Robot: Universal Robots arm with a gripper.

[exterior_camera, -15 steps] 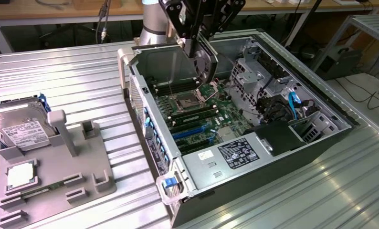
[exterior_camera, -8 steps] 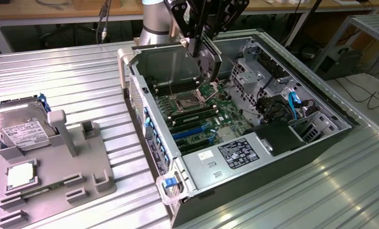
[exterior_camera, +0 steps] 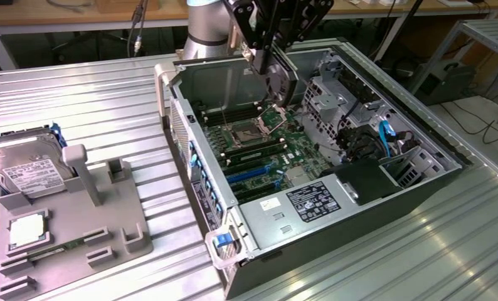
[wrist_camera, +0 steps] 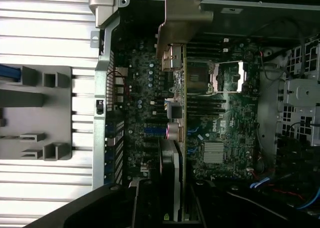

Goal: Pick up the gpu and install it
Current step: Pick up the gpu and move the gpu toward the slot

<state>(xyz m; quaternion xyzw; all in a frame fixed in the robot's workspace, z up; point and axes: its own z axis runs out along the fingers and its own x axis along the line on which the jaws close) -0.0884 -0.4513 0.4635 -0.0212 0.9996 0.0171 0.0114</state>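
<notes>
Above the open PC case (exterior_camera: 333, 257), the gripper (exterior_camera: 264, 58) is hanging from the arm and clamping the gpu (exterior_camera: 280, 84). Its fingers (wrist_camera: 150, 208) are closing on both faces of the card, so the card is sitting edge-on between them. The gpu is hanging upright over the rear part of the mobo (exterior_camera: 258, 150), near the CPU socket (exterior_camera: 247, 133); whether it is touching the board cannot be told. In the wrist view the silver end bracket (wrist_camera: 185, 15) is pointing away from the gripper, the green PCB edge (wrist_camera: 183, 112) is running lengthwise, and the black cooler (wrist_camera: 170, 173) is facing the case's slotted wall. The case is lying on its side on the ribbed metal table (exterior_camera: 81, 100), w/ its side panel off. It is holding the mobo, blue expansion slots (exterior_camera: 253, 172), a finned heatsink (wrist_camera: 212, 153), a silver-grey cover w/ a white label (exterior_camera: 316, 199) and blue cables (exterior_camera: 389, 141). At the exterior view's left, well apart from the case, a grey fixture tray (exterior_camera: 106, 226) is resting on the table. It is holding a silver HDD (exterior_camera: 23, 169), leaning tilted in its holder, and a small square CPU chip (exterior_camera: 27, 230), lying flat in a recess.
</notes>
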